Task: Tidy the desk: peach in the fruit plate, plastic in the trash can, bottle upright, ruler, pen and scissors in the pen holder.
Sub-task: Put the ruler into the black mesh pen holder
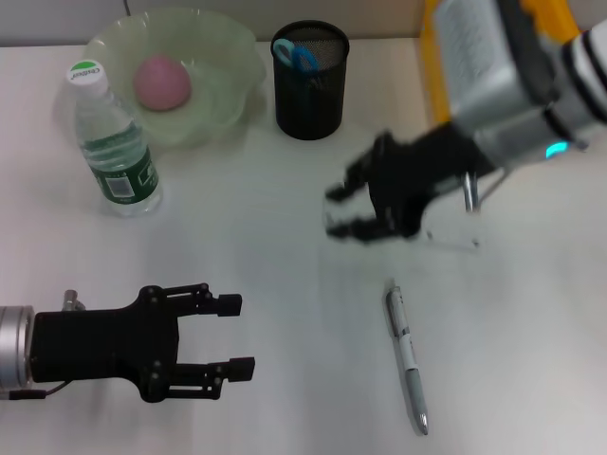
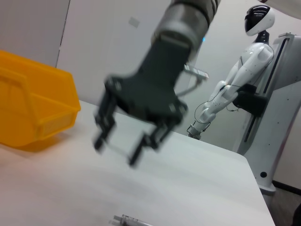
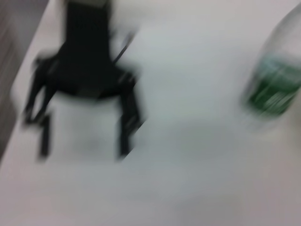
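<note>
Head view: my right gripper [image 1: 343, 210] hangs over the smooth white counter [image 1: 285, 379], fingers half closed, most likely grasping something. Left gripper [image 1: 235, 334] low, released. Slim silver pen [image 1: 407, 357] lies flat. Clear ribbed bottle [image 1: 114, 142] upright beside pale green scalloped plate [image 1: 213, 104] cradling round pink peach [image 1: 161, 81]. Black mesh holder [image 1: 310, 81] has blue scissors [image 1: 302, 57].

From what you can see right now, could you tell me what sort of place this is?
Most likely a robotics lab set up as a desk. A white humanoid robot stands by the wall, a yellow bin sits at the white table's edge, and a pen and mesh pen holder lie out as props.
</note>
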